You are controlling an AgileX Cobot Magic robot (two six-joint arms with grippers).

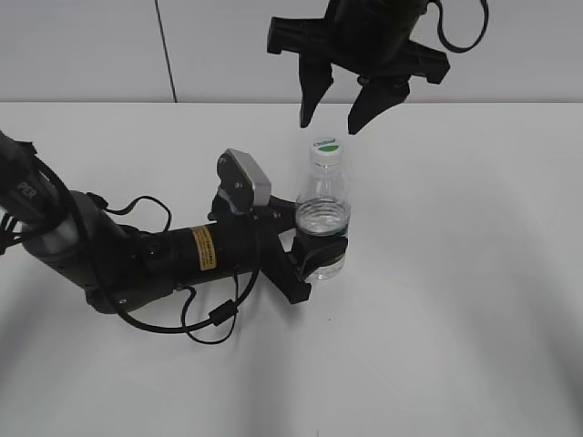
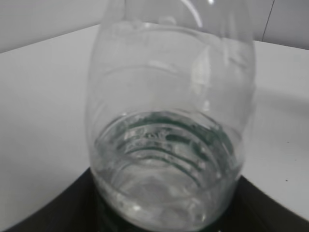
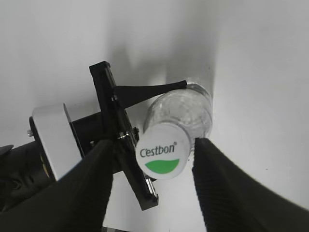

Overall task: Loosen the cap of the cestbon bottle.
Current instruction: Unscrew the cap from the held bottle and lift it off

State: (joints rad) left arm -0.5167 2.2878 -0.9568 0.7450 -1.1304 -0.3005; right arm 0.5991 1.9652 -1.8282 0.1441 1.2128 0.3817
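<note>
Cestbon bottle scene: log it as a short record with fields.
bottle: cestbon bottle upright on the white table, partly filled
cap: cap on the neck, white with a green mark
left claw: left claw clamped around the bottle's lower body
right claw: right claw open, above the cap, not touching
cap status: not yet gripped

Bottle upright on the table, between two grippers.
The left gripper (image 1: 321,244) clasps the cestbon bottle (image 1: 323,218) from its left; the right gripper (image 1: 333,113) hangs above the cap (image 1: 325,146).
</note>
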